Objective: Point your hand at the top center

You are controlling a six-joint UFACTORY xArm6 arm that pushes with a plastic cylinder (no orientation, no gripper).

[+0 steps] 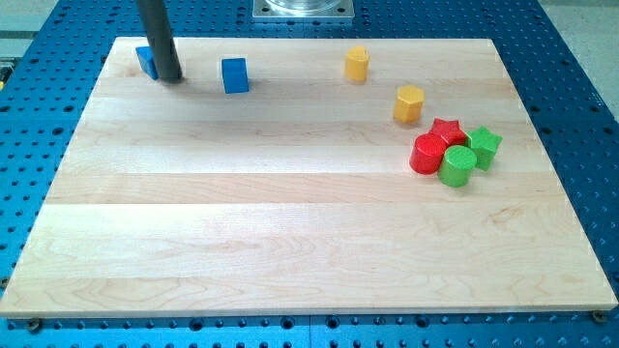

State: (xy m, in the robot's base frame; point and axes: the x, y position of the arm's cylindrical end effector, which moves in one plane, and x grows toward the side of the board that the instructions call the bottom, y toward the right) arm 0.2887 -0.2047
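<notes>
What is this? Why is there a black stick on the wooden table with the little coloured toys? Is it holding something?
That black stick is the end of a robot arm. It has no hand, so it holds nothing; it only pushes things by sliding its end, my tip, along the wooden board. There is one picture, from a camera looking down at the board from in front.

My tip is near the view's top left, right beside a blue block that it partly hides. Another blue cube sits a little to the right. Further right are two yellow blocks. At the view's right, four blocks huddle together: a red star, a red cylinder, a green star and a green cylinder.
</notes>
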